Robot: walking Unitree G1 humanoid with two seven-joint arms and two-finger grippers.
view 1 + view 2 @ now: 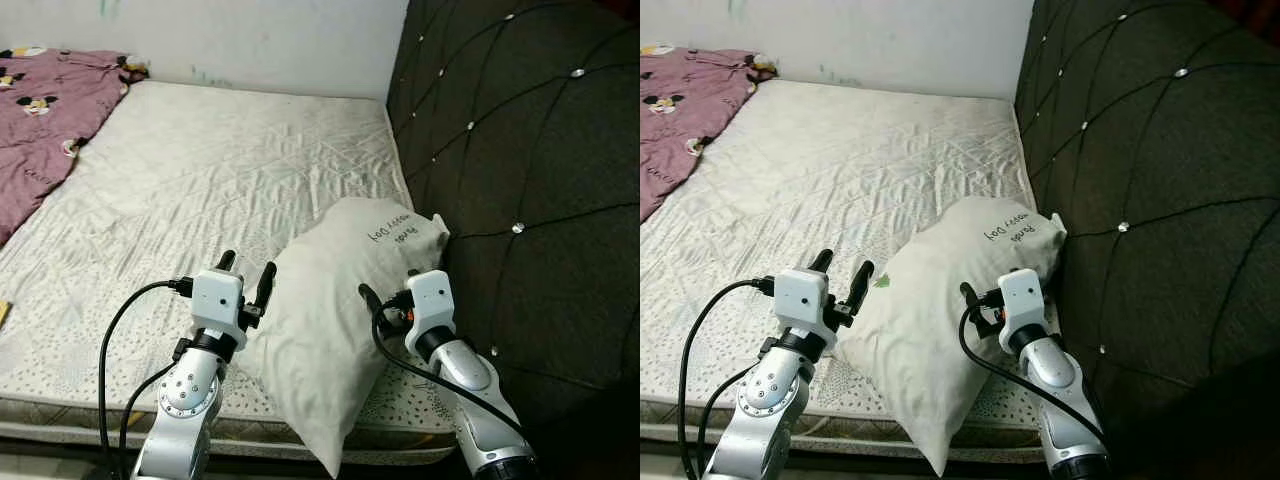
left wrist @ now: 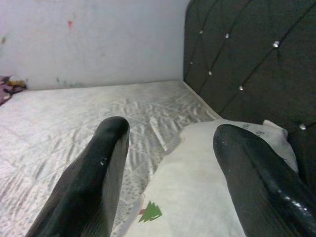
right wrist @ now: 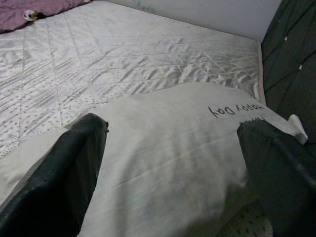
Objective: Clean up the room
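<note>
1. The left gripper, fingers spread and holding nothing, is just beside the pillow.
2. The right gripper, wide open, straddles the pillow's other side.
3. The pillow leans against the dark headboard, on the mattress.

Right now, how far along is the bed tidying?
Done: the mattress is mostly bare. In hand: the white pillow lies slanted by the dark headboard, one corner hanging over the bed's edge; the left gripper and right gripper sit open on either side of it, neither closed on it. Left: the purple blanket is still bunched on the bed's far side.
</note>
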